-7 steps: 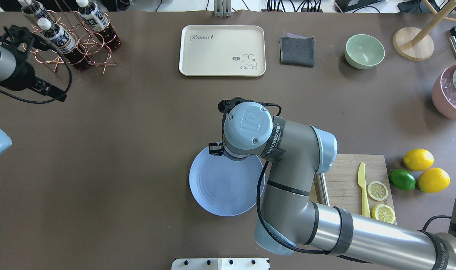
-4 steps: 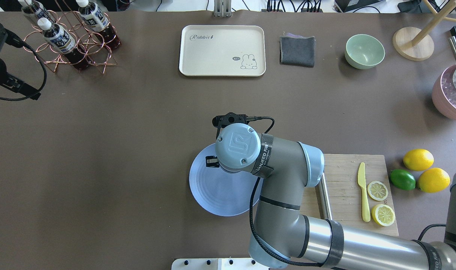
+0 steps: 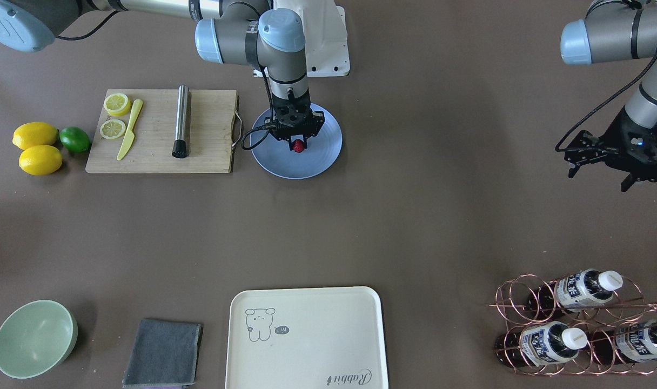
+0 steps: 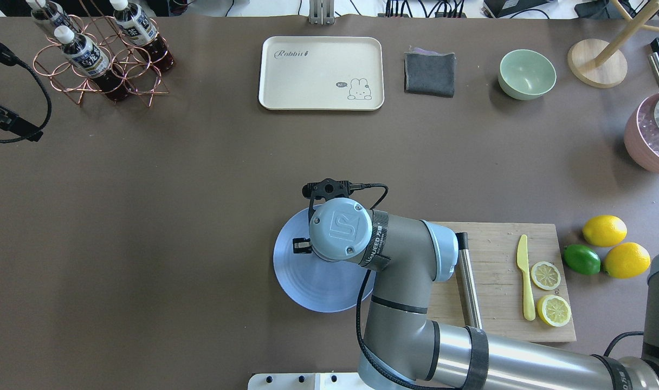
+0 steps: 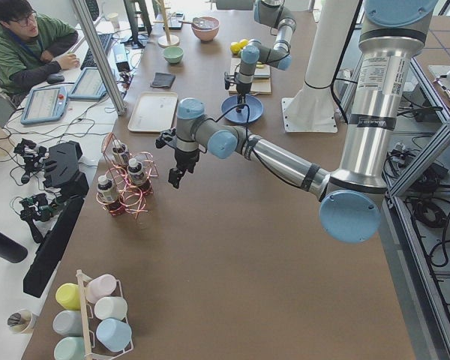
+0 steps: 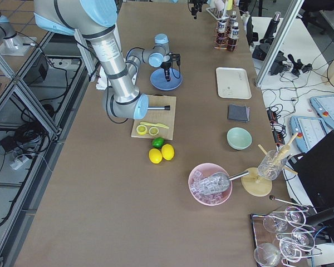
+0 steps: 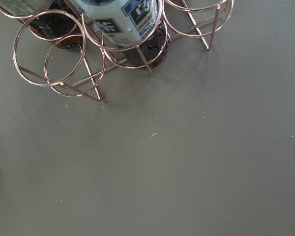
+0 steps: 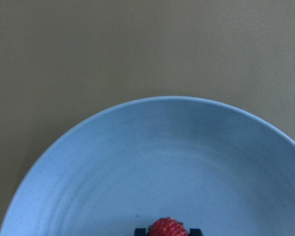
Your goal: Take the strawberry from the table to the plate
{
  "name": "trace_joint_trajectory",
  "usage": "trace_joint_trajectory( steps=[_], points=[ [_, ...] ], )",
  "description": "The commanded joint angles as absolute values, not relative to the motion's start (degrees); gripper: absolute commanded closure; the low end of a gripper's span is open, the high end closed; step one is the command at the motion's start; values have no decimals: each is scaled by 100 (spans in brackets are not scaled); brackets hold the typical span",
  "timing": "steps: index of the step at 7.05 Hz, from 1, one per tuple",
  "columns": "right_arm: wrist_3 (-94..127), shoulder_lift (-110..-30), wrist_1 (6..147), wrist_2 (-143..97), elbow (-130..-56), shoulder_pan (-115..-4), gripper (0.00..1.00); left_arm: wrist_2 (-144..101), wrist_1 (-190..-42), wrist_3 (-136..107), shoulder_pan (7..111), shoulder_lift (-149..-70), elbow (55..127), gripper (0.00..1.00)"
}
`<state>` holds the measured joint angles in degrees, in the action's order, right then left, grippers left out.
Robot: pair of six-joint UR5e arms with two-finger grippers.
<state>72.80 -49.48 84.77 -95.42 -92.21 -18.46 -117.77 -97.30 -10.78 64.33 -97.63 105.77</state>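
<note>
On grey-brown table (image 4: 188, 216), light-blue plate (image 4: 308, 290), cream tray (image 4: 308, 73)

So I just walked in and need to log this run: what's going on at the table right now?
The right gripper has a strawberry pinched between its fingers, right over the blue plate, close to its middle. Whether the berry touches the plate yet cannot be told, and it has not been let go. The left gripper hangs off to the side above the table near the bottle rack, with nothing visible in it.
</note>
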Motion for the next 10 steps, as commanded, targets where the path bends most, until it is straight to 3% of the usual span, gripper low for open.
trace_joint_trajectory(
  steps=[1,3,5,7,10],
  points=[
    [7365,-4957,8516,-9562,-9298,-1846,0,-11777,-9729,-1046,6442,-9756,10565,2],
    [7330,-5105,8604,-9763,-9656,-2099,0,-11777,-9721,-1037,6451,-9738,10556,2],
    [6738,-5447,9078,-10997,-10080,-3324,0,-11899,-9721,-584,6826,-9441,10609,2],
    [4573,-6490,9018,-11922,-10204,-4818,0,-12207,-9564,-221,7729,-9211,10425,2],
    [2348,-7755,8956,-13231,-9713,-6918,0,-12760,-9300,-26,8822,-9246,9906,2]
  ],
)
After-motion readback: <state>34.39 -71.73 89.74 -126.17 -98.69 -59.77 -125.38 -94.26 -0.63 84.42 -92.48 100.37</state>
